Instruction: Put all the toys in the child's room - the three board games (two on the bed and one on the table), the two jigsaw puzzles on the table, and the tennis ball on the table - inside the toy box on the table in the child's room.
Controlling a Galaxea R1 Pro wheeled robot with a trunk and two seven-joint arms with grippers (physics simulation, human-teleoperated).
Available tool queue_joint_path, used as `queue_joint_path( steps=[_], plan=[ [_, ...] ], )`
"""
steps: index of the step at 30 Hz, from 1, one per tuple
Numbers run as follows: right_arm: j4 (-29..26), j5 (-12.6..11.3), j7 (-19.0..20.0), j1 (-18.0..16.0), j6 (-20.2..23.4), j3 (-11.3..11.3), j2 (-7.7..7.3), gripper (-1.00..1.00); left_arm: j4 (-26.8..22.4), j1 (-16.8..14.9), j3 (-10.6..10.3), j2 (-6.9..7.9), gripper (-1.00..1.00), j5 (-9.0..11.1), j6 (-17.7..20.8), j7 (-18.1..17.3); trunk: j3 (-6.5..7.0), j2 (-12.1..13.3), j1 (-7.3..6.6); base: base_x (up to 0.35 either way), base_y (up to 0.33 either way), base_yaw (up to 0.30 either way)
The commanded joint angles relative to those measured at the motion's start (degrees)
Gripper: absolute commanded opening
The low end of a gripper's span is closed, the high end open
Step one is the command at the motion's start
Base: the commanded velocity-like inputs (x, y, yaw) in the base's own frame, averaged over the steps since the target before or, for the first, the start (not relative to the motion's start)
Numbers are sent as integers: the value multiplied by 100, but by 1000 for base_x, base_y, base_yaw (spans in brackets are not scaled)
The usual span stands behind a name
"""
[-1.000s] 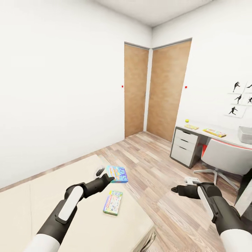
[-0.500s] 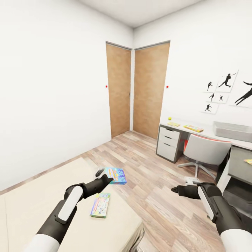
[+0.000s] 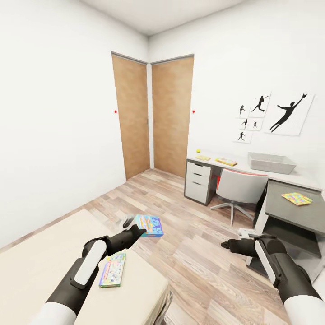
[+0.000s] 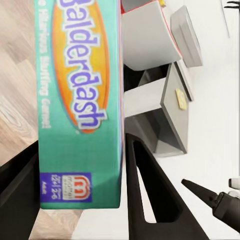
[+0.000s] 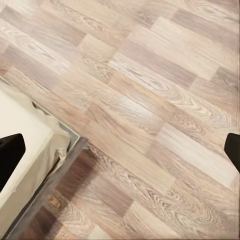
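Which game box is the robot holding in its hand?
The teal Balderdash box, held up off the bed in the left hand. The other board game lies flat on the bed, and nothing is touching it.

From my seat, the teal Balderdash board game box (image 4: 80, 100) ran off the left wrist view's upper edge. The flat items at the far end of the grey desk (image 3: 289, 212) were too small for me to identify. The cream bed (image 5: 22, 165) was cropped in the right wrist view.
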Motion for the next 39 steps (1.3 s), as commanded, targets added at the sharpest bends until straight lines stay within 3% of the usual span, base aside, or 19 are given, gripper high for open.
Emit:
queue_joint_path(
  steps=[1, 12, 21, 39],
  plan=[
    [-3, -42, -11, -5, 30, -6, -1, 100, -4, -4, -2, 3, -100, 12, 14, -19, -11, -11, 3, 0, 0, -288],
    [-4, -34, -11, -5, 28, -6, 4, 100, 1, 10, 19, 19, -100, 26, 29, -105, -11, -11, 3, 0, 0, -288],
    [15, -33, -12, -11, 26, 46, 28, 100, -2, 102, 256, 31, -100, -12, 21, -304, -11, -11, 3, 0, 0, -288],
    [279, -27, -11, -80, 22, 74, 114, 100, 36, 150, 454, 91, -100, -1, 50, -341, -11, -11, 3, 0, 0, -282]
  ],
)
